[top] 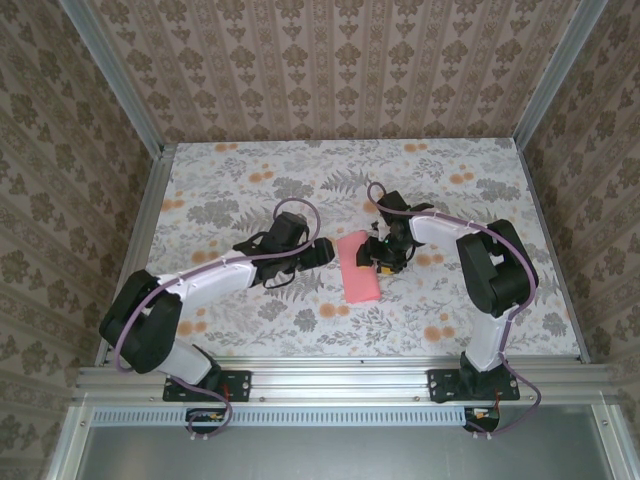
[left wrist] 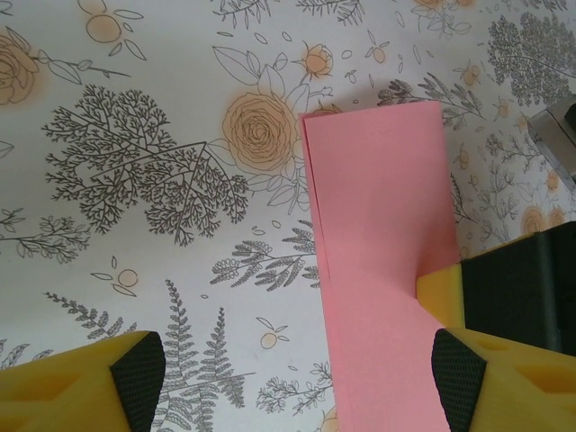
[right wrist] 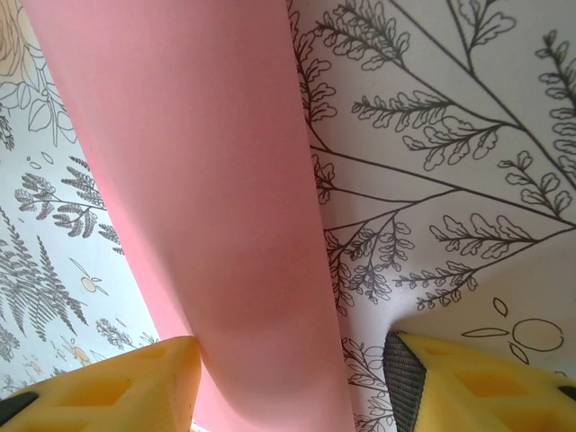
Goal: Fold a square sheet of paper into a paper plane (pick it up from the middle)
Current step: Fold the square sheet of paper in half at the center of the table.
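Note:
The square sheet of paper point(top: 358, 268) lies folded into a narrow salmon-pink rectangle at the middle of the table; a paper plane is out of view. In the left wrist view the sheet of paper point(left wrist: 382, 225) shows two stacked layers along its left edge. My left gripper point(top: 325, 250) sits at its left side, open wide point(left wrist: 292, 360), with one finger point(left wrist: 450, 297) near the paper's left edge. My right gripper point(top: 380, 255) is at the paper's right side, open point(right wrist: 288, 360). There the paper point(right wrist: 198, 180) bulges up between the fingers, clear of the right pad point(right wrist: 405, 369).
The table point(top: 250, 170) has a floral printed cover with orange flowers and grey ferns. Metal frame rails point(top: 330, 375) run along the near edge and sides, and patterned walls enclose the space. Free room lies behind and in front of the paper.

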You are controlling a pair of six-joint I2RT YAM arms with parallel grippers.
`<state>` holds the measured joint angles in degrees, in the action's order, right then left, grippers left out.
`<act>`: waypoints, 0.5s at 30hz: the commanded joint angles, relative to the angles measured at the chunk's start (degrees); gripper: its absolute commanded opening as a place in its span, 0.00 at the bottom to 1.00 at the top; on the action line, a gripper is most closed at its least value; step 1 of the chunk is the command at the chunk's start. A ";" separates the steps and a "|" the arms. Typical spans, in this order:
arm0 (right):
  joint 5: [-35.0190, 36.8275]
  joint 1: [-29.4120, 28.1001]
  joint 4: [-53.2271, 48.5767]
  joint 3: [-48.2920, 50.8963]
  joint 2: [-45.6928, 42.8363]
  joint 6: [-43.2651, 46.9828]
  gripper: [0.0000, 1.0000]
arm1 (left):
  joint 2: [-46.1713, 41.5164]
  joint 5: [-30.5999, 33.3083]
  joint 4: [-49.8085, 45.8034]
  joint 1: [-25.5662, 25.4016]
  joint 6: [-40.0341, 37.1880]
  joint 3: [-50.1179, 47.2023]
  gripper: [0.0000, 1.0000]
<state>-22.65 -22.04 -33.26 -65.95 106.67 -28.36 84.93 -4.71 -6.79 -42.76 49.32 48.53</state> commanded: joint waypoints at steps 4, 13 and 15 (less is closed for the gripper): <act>0.46 -0.73 2.17 -0.11 0.97 -3.22 0.60 | 0.85 0.13 0.37 -0.48 0.25 1.82 0.81; 0.49 -1.43 2.79 -1.01 1.92 -2.11 0.59 | 1.15 0.22 -0.24 -0.74 -0.42 2.18 0.81; 0.68 -1.59 0.72 -1.67 2.35 -0.84 0.59 | 1.23 0.14 -0.24 -0.74 -0.38 2.16 0.81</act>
<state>-22.61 -22.57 -31.94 -66.15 106.94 -30.39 85.56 -4.69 -6.83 -43.03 49.30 49.17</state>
